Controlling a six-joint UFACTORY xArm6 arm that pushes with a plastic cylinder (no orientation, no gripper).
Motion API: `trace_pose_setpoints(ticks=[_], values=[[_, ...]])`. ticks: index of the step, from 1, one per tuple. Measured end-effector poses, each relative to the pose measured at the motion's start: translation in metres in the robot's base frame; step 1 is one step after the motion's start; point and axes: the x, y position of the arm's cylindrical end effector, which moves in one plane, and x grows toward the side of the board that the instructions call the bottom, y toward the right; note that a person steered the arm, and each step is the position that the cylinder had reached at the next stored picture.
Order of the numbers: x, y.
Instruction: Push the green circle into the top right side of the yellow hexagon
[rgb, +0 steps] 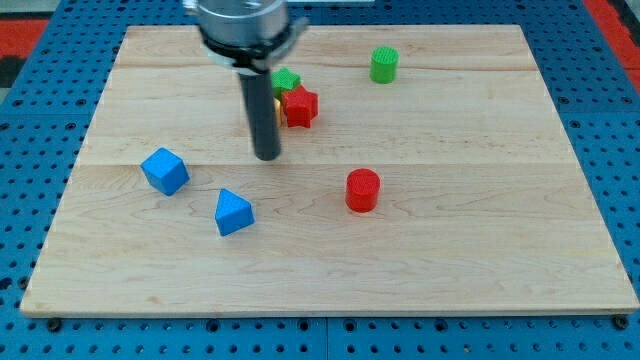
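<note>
Our rod has no jaws and holds nothing, so with my tip (267, 156) well apart from the green circle (384, 64) near the worktop's (480, 250) top, we should circle behind it and push gently toward the mostly hidden yellow hexagon (277, 102).

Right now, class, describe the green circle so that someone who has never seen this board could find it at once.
Start at the wooden board and go to its top edge, right of the middle. There the green circle stands alone, far right of my tip. Unlike the green block squeezed against the red star, it is round and touches nothing.
</note>
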Motion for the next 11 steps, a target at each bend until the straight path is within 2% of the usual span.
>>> trace_pose_setpoints(ticks=[2,3,4,5,6,7,8,9,10,11], values=[[-0.069,0.001],[-0.011,0.030],[0.011,0.094],[-0.006,0.201],[-0.058,0.286],[-0.113,0.305],[-0.138,0.268],[-0.174,0.201],[-0.208,0.086],[-0.205,0.081]])
